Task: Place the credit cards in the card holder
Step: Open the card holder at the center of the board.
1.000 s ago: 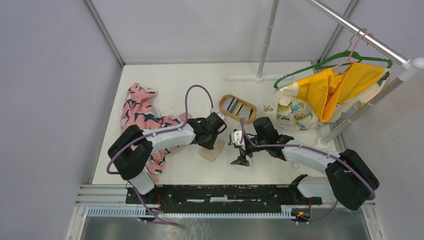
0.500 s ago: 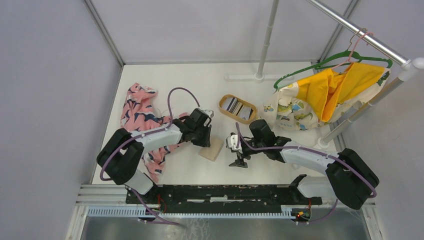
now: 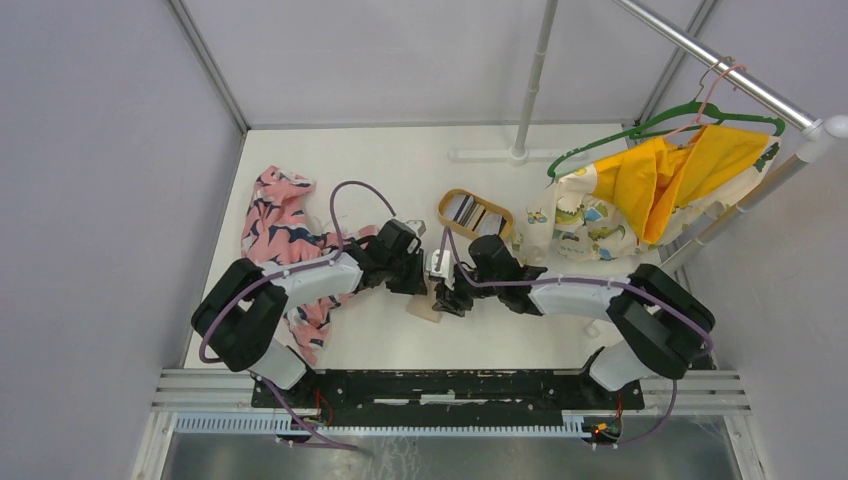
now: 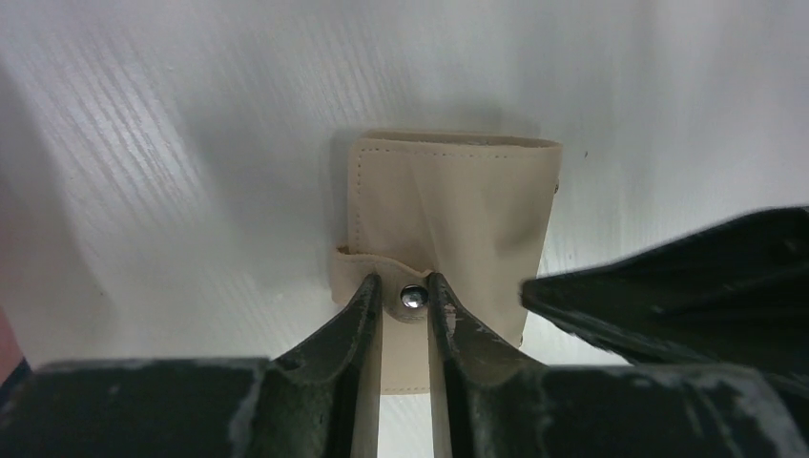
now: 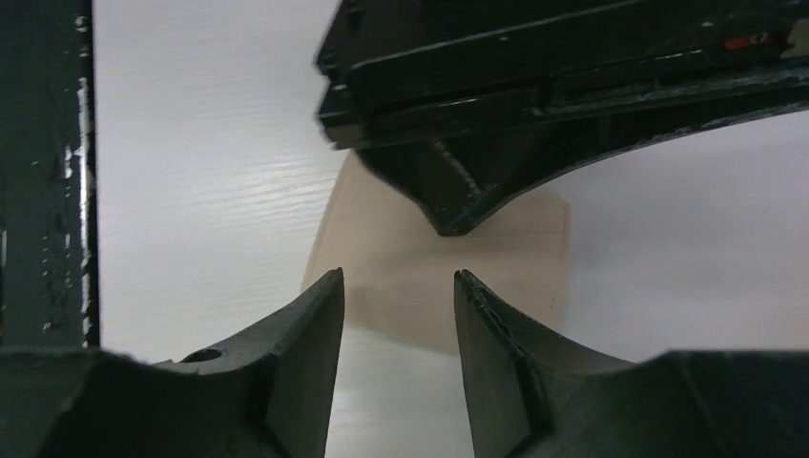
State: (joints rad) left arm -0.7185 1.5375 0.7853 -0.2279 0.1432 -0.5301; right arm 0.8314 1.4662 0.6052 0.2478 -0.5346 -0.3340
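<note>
The tan card holder lies closed on the white table between my two grippers. In the left wrist view the card holder has its snap tab at the near side. My left gripper is shut narrowly on that tab, a tip on each side of the metal stud. A dark finger of the right gripper comes in from the right. My right gripper is open and empty, its tips just short of the card holder's edge. The credit cards lie in the oval tray.
The wooden-rimmed oval tray sits just behind the grippers. A pink patterned cloth lies at the left under the left arm. A yellow garment hangs from a green hanger on the rail at right. A white pole base stands at the back.
My right arm has swung left to the card holder and its jaws have narrowed. The left gripper shifted slightly left early on, then held still on the tab.
</note>
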